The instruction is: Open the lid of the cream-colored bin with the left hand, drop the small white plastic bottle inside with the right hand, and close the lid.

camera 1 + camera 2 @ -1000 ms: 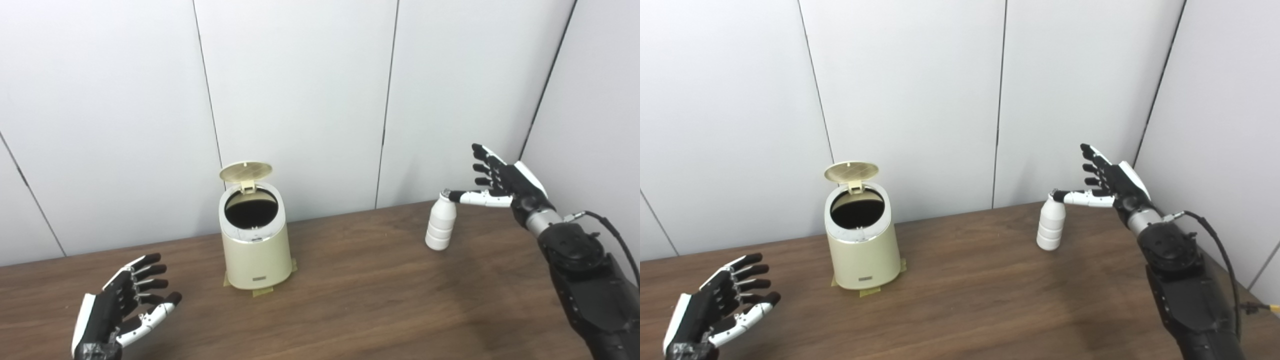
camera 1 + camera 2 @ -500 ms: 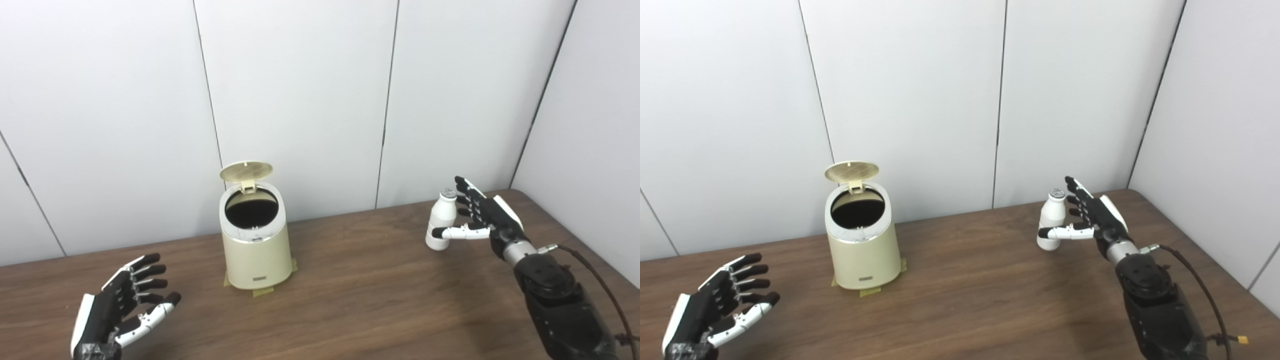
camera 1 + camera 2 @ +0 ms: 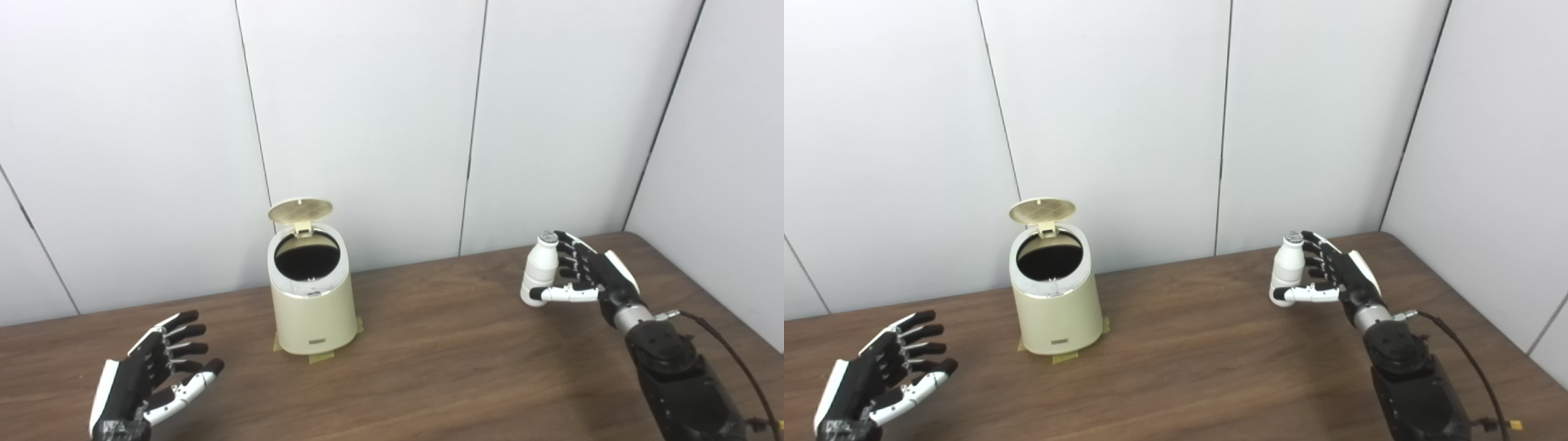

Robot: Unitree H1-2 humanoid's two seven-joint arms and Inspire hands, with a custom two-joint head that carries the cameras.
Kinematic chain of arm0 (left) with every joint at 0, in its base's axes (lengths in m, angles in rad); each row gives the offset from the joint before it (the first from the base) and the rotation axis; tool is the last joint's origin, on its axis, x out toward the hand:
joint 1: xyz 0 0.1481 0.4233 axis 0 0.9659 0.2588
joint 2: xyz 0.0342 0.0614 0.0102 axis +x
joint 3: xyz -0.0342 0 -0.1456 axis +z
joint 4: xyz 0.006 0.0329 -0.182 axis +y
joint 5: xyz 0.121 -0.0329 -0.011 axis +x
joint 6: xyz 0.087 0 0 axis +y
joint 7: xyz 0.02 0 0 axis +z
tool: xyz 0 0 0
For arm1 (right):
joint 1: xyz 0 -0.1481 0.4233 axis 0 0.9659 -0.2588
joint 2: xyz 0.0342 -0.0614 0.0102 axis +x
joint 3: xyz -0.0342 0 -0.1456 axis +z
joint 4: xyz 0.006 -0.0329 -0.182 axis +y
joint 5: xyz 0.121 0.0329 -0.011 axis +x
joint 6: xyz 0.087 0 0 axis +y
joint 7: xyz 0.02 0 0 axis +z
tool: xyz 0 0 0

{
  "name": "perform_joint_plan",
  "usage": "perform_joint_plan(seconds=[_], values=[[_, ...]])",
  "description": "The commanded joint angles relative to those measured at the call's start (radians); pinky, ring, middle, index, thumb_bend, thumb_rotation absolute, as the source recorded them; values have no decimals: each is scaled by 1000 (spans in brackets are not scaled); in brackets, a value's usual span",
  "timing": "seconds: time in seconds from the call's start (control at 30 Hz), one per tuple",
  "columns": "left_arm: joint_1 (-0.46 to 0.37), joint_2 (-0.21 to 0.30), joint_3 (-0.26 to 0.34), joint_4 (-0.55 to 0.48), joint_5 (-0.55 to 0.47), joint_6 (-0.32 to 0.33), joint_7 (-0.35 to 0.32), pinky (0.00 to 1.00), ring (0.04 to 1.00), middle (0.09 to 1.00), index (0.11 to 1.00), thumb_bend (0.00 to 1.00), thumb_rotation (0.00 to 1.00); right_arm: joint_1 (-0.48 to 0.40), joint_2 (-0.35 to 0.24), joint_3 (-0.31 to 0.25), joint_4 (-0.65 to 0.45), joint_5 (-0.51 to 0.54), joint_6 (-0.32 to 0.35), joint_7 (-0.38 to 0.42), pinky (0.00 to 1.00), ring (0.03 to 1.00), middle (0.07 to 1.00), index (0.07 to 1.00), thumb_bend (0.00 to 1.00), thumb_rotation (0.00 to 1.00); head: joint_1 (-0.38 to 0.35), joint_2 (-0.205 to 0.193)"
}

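While the right robot hand point(image 3: 591, 277) cups the bottle point(image 3: 540, 268) at 3 o'clock of the bin point(image 3: 312, 288), fingers not yet closed, it looks light, stiff, slippery; grip mid-body.

The bin point(image 3: 312, 303) stands on the table point(image 3: 429, 367) left of centre, its lid point(image 3: 300, 209) raised behind the opening. The bottle point(image 3: 540, 268) stands upright well to the right, with the right hand point(image 3: 591, 278) just beside it. The left hand point(image 3: 150, 376) hovers at the near left.
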State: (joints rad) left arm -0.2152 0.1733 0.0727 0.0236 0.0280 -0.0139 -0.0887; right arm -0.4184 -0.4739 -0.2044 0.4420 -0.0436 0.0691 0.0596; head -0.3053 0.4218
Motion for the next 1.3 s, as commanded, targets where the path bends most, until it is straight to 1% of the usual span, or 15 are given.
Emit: perform_joint_plan(seconds=[0.0,0.1,0.23,0.3,0.37,0.5,0.57,0.6,0.67,0.7,0.73,0.77,0.8,0.93,1.27], values=[[-30,14,1,-41,-11,-10,-1,567,666,744,800,581,0,-49,-23,1,-10,-10,-50,-28,772,811,864,878,825,109,1,6],[-29,15,2,-42,-13,-7,-4,559,664,743,798,587,0,-53,-20,-2,1,-5,-37,-33,779,808,856,862,823,87,-1,10],[-29,16,3,-42,-20,-6,-7,553,661,741,794,586,0,-51,-21,12,7,-33,-42,-55,729,782,822,820,813,63,-1,13],[-29,19,0,-41,-14,-5,-7,553,662,743,797,586,0,-48,-16,10,4,-19,-43,-45,711,765,813,812,799,34,-2,16],[-29,20,-2,-42,-12,-4,-9,553,662,745,800,585,0,-48,-11,6,1,-4,-37,-40,697,750,810,810,786,7,-2,17],[-28,19,-3,-47,-13,2,-8,553,665,746,800,585,0,-54,-4,4,9,7,-31,-44,658,738,821,829,782,0,0,21],[-27,18,-2,-50,-19,5,-11,556,668,749,802,587,0,-59,1,3,10,4,-33,-58,633,724,811,818,786,0,2,21],[-27,19,-2,-48,-22,4,-12,555,668,750,802,587,0,-63,6,0,20,3,-50,-71,608,712,805,805,780,0,2,21],[-28,20,-1,-43,-23,1,-14,549,662,750,804,590,0,-78,13,-4,59,-2,-105,-101,478,588,700,727,752,0,3,22],[-28,19,-1,-42,-23,2,-14,546,659,748,804,589,0,-84,13,2,76,-15,-124,-117,436,534,597,687,659,0,3,22],[-28,19,-2,-42,-24,5,-14,546,659,748,802,593,0,-89,13,9,89,-25,-135,-128,401,481,525,617,592,0,3,22],[-29,18,-2,-42,-23,7,-14,548,661,748,801,593,0,-94,12,14,105,-33,-145,-136,373,439,476,573,549,0,3,22],[-29,18,-3,-44,-21,10,-14,547,660,747,800,596,0,-99,11,19,122,-40,-153,-143,352,413,458,554,536,0,5,24],[-29,17,-3,-46,-21,8,-12,547,660,743,796,598,1,-114,12,30,178,-47,-207,-162,308,364,450,507,527,0,5,24],[-32,17,0,-38,-31,6,-24,532,652,744,794,604,7,-106,23,43,181,-81,-255,-212,308,356,450,503,527,0,11,27]])
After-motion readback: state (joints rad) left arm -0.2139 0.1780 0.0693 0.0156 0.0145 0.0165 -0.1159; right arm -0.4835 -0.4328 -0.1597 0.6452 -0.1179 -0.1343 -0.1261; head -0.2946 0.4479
